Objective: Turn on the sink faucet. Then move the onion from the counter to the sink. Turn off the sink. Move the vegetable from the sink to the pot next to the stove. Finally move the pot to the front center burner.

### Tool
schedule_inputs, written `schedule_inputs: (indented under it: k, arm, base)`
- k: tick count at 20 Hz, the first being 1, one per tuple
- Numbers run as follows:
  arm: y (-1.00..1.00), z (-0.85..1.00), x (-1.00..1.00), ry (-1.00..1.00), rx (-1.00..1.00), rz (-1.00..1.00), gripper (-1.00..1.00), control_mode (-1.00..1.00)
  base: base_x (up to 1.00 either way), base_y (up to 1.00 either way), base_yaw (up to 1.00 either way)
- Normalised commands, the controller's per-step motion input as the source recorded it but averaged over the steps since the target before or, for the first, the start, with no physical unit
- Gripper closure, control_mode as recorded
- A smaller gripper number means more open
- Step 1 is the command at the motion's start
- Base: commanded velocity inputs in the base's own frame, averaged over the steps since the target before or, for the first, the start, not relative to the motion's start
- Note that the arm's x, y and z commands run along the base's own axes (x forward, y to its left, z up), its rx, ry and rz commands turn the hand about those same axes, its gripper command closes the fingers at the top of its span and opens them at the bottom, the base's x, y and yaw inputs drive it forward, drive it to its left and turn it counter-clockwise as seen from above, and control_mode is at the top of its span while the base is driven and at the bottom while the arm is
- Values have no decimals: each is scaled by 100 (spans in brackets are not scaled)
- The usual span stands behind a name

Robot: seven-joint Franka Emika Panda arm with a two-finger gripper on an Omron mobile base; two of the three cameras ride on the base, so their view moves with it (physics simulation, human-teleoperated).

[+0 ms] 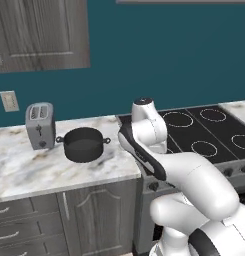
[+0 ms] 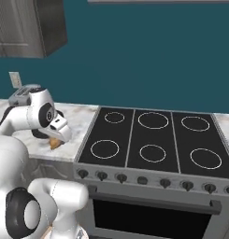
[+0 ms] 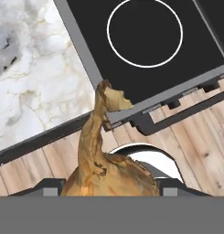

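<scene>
The tan-brown stalked onion (image 3: 106, 171) sits pinched between the gripper (image 3: 106, 185) fingers at the hand view's bottom — mid-carry toward the dark round pot (image 1: 83, 144), centre-left; next, lowering it inside.

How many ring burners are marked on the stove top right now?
6 on the stove: back row left, center, right; front row left, center, right. None look hidden.
</scene>
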Motion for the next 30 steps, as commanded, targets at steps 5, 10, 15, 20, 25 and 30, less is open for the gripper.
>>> schedule_inputs:
  k: [5, 10, 15, 20, 25, 30]
  arm:
    - [0, 0, 0, 0, 0, 0, 100, 100]
    - [0, 0, 0, 0, 0, 0, 100, 100]
    - [0, 0, 0, 0, 0, 0, 100, 100]
    - [0, 0, 0, 0, 0, 0, 100, 100]
    - [0, 2, 6, 0, 0, 0, 100, -100]
    - [12, 38, -4, -1, 0, 0, 100, -100]
  base:
    - [57, -9, 6]
    - [58, -21, 0]
    - [41, -5, 0]
    - [24, 0, 0]
    - [3, 0, 0]
    - [0, 0, 0]
